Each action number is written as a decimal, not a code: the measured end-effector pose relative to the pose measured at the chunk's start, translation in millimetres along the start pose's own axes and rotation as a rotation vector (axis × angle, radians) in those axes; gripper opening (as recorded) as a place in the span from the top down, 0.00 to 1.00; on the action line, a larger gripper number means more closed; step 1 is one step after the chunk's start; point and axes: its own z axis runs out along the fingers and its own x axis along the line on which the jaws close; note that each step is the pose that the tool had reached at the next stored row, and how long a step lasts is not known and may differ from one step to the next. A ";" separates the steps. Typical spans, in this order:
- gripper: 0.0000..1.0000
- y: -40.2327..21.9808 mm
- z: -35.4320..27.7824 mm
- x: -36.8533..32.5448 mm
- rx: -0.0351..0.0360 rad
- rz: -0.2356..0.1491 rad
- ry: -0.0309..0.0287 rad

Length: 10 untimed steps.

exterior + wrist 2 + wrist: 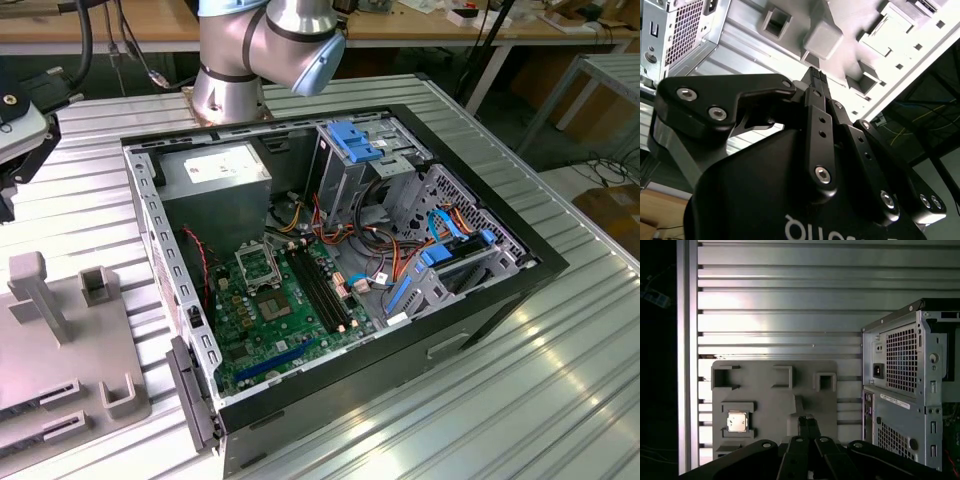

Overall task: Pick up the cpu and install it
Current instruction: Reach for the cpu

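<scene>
First wrist view, looking down past the arm: the cpu (pixel 737 421) lies flat, metal top up, in a square pocket of a grey holder tray (pixel 770 400) on the ribbed aluminium desk (pixel 780 300). It sits off to one side of the gripper (pixel 809 422), below the fingertips and clear of them. The gripper is clenched and empty, its two black fingers pressed together. It hangs over the tray, close to a short upright post (pixel 798 407). On the gripper's other side a computer case (pixel 900 390) stands near the tray's edge, its perforated rear panel facing the camera.

In the second wrist view, taken from behind the linkage, a corner of the case (pixel 685 30) shows beside the gripper (pixel 814 75). The meeting fingertips point at the raised blocks of the tray (pixel 880 45).

In the exterior view, the tray (pixel 60 330) sits at the exterior view's left. Beside it the case (pixel 350 390) lies open on the desk (pixel 560 380), baring the green motherboard (pixel 290 315) and its processor socket (pixel 255 266). The arm (pixel 270 45) rises behind the case.
</scene>
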 end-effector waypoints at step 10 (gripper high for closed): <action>0.89 -1.4 1.8 12.2 0.0000 0.000 0.0019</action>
